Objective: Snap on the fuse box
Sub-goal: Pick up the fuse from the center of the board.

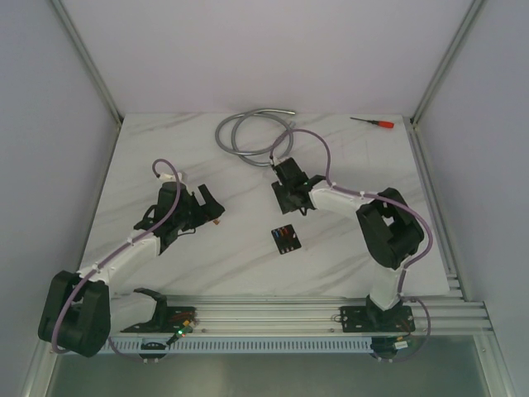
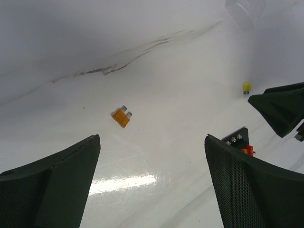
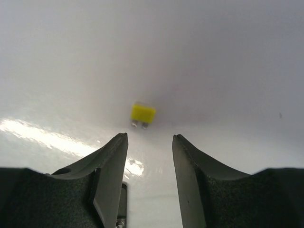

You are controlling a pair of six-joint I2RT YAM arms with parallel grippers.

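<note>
One fuse box (image 1: 285, 240), flat on the surface (image 1: 165, 149), roughly square with corners turned diamond-wise, so no real long axis. Sits just behind the right pincer (image 3: 150, 137), toward the arm bases; farther off beyond the right finger of the left pincer (image 2: 152, 137). Both parted, empty. Right arm judged nearer. Yellow fuse (image 3: 143, 113) just ahead of the right tips.

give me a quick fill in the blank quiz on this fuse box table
1. The fuse lying just beyond the tips of the right claw is ___ in colour.
2. In the left wrist view, the wide-open left claw frames a second fuse, coloured ___.
3. The fuse box lies on the table, held by ___ claw.
4. The screwdriver at the far right has a ___ handle.
Missing words: yellow; orange; neither; red.
</note>
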